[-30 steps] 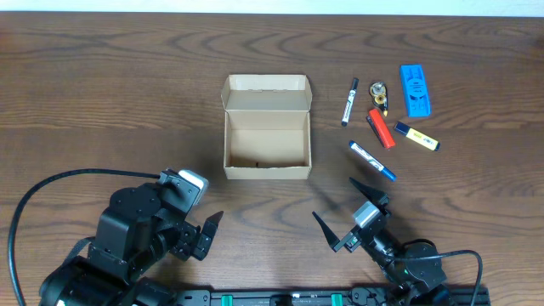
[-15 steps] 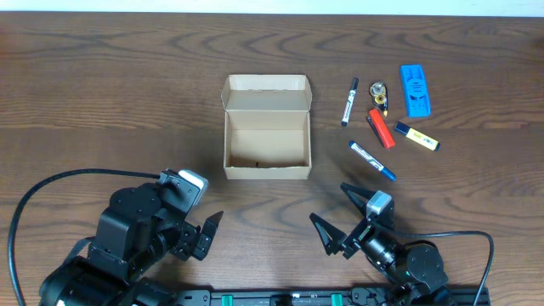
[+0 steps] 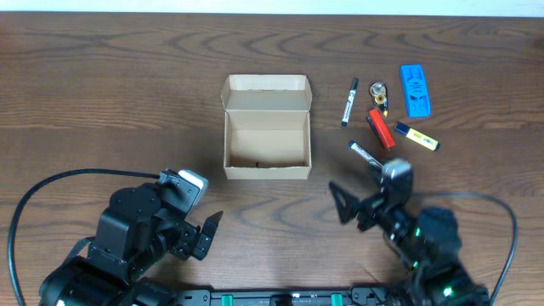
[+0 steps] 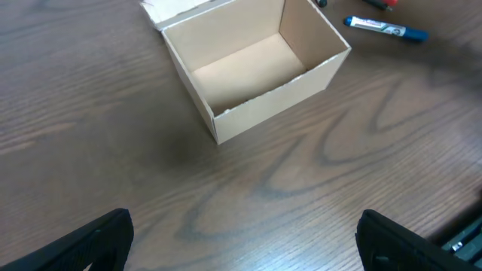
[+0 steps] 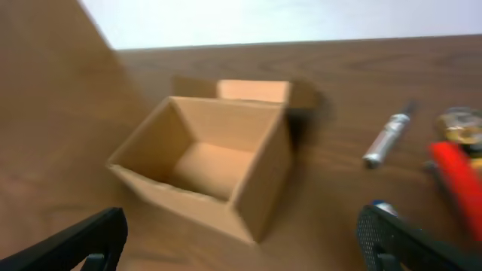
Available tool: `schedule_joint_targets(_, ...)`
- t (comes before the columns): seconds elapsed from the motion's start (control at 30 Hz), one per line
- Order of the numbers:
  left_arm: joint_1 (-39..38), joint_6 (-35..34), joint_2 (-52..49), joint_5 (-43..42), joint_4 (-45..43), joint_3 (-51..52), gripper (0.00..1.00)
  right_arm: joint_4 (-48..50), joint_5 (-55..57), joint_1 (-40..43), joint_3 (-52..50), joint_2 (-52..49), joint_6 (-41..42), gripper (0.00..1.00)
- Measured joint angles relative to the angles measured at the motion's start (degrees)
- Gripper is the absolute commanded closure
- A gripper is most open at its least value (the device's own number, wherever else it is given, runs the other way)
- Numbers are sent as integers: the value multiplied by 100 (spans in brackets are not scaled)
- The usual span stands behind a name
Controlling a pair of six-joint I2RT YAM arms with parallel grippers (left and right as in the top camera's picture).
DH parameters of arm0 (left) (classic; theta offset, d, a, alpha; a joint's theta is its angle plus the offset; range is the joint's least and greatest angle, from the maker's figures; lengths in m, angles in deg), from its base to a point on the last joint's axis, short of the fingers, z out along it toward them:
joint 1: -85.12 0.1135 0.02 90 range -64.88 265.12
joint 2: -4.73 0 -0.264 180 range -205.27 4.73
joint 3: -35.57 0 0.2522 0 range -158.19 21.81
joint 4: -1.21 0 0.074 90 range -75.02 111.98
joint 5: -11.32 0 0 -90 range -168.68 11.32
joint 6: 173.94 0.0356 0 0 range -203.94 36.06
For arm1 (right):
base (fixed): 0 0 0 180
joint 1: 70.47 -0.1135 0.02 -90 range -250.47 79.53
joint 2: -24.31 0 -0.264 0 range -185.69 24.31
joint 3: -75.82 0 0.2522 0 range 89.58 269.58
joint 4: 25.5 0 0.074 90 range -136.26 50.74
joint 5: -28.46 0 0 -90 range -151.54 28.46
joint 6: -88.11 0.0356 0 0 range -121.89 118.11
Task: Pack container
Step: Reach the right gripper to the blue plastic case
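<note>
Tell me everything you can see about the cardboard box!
The box is small, tan, plain cardboard. It stands upright on the wooden table, top open, its flap lid folded back on the far side. Inside it looks empty. Only the table touches it.

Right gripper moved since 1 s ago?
Yes. In the overhead view, the right gripper has moved up-frame and rightward, passing near the stationary blue marker.
</note>
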Motion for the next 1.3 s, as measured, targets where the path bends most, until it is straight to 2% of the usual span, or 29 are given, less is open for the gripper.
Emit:
schedule_joint_targets(0.23,0,2,0,2,4,0,5,-463,26,782,1784,-2369,-1128,1)
schedule_joint_targets(0.27,0,0,0,2,2,0,5,-479,103,857,2017,-2699,-1285,3)
schedule_joint_targets(0.43,0,2,0,4,-2,0,5,-481,765,1176,2916,-4048,-1749,1)
schedule_joint_targets(0.67,0,0,0,4,4,0,5,-496,1303,1856,3906,-5687,-1956,1)
schedule_joint_targets(0.97,0,0,0,4,4,0,5,-457,1460,2559,4861,-7469,-2096,1)
schedule_joint_targets(1.3,0,2,0,4,4,0,5,57,1241,2955,5421,-8749,-2096,1)
